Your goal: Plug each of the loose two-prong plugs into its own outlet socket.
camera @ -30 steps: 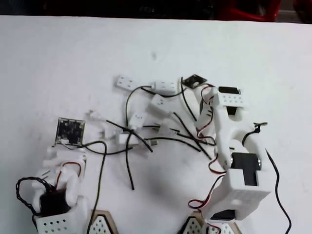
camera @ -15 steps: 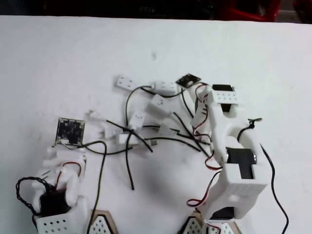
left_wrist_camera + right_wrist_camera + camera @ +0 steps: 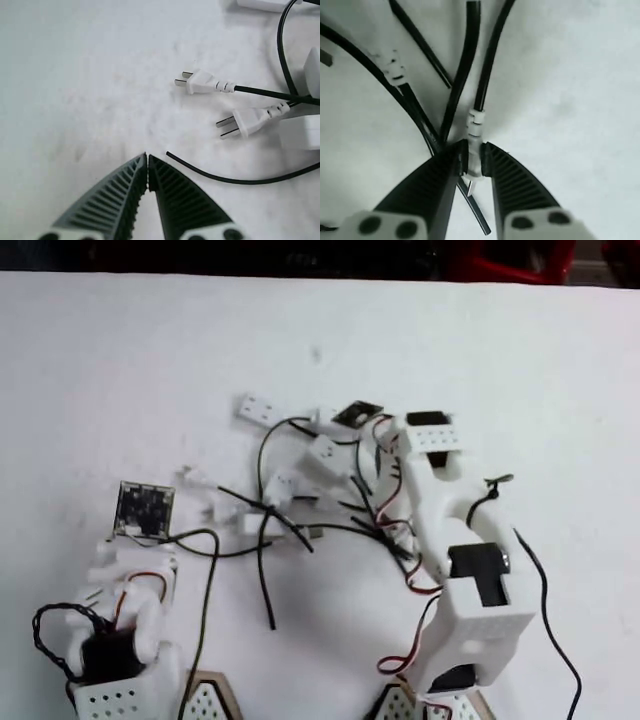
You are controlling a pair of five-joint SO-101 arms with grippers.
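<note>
The right gripper [image 3: 473,156] grips a white plug [image 3: 475,127] between its jaws, its black cord [image 3: 490,60] running away ahead of them, while the left gripper [image 3: 147,169] has its jaws closed on nothing, with a loose plug [image 3: 248,120], a second loose plug [image 3: 202,82] and an outlet socket [image 3: 299,131] lying ahead

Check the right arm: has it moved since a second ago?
Yes. In the high view the right arm swung left, toward the fixed white outlet block; the right gripper is shut on a plug.
</note>
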